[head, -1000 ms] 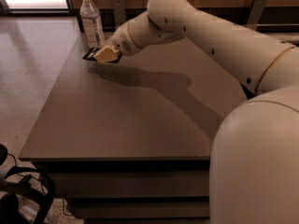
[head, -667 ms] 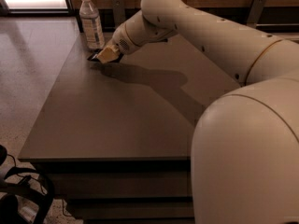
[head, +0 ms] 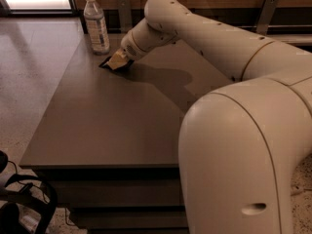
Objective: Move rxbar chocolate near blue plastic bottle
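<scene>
The blue plastic bottle (head: 96, 23), clear with a white cap and a pale label, stands upright at the table's far left corner. My gripper (head: 117, 61) is low over the table just right of and in front of the bottle. It is shut on the rxbar chocolate (head: 105, 62), a flat dark wrapper whose end sticks out to the left of the yellowish fingertips. The bar is at or just above the tabletop, a short way from the bottle's base. Most of the bar is hidden by the gripper.
The dark grey table (head: 107, 126) stretches toward me, with its left edge dropping to a shiny floor (head: 29, 72). My arm (head: 209, 38) crosses the table's far right. A black object (head: 19, 204) lies on the floor at the lower left.
The gripper with the bar has shifted slightly right and toward me, staying low near the bottle. The bottle has not moved.
</scene>
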